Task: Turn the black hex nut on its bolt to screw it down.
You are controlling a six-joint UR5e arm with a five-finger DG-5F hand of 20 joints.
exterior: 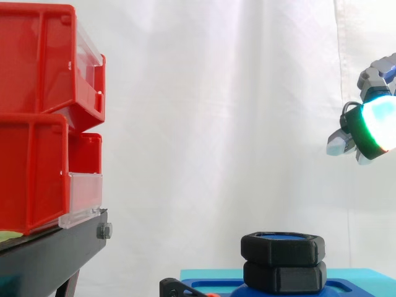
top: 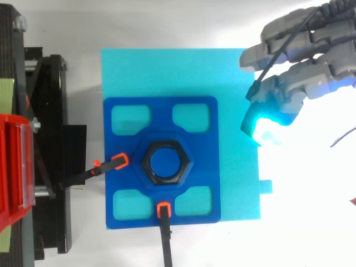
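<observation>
Just two nuts (exterior: 283, 249), two clamps (top: 114, 163), one hand (top: 303, 83)

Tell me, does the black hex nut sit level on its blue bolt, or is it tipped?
Level: in the side view the black hex nut lies flat, parallel to the black hex piece under it.

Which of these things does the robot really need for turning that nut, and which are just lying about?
For the job:
- black hex nut
- blue bolt
- hand, open, off to one side above
- blue plate and clamps holding it

Just lying about:
- red bins
- black stand
- white curtain
</observation>
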